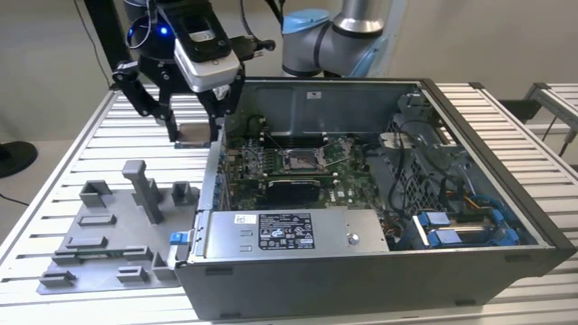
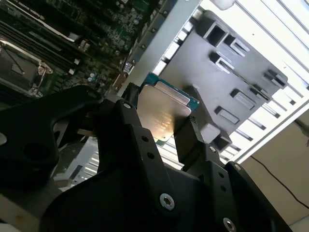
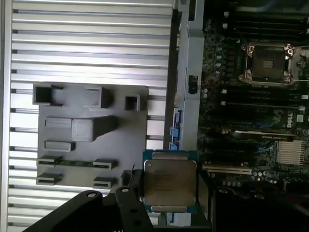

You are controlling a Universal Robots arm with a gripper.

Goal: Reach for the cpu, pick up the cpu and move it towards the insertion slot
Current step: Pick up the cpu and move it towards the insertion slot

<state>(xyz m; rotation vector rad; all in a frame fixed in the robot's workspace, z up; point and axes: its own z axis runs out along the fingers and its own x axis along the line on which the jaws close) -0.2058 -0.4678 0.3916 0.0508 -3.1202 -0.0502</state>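
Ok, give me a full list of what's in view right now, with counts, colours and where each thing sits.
cpu: one, silvery top with green edge, held in the gripper above the table beside the case wall.
insertion slot: one, silver frame with dark centre, on the green board inside the case.
computer case: one, dark grey, open, on the table.
tray: one, grey, on the table at the exterior view's left of the case.
table: one, slatted silver.
gripper: one, black, shut on the cpu.
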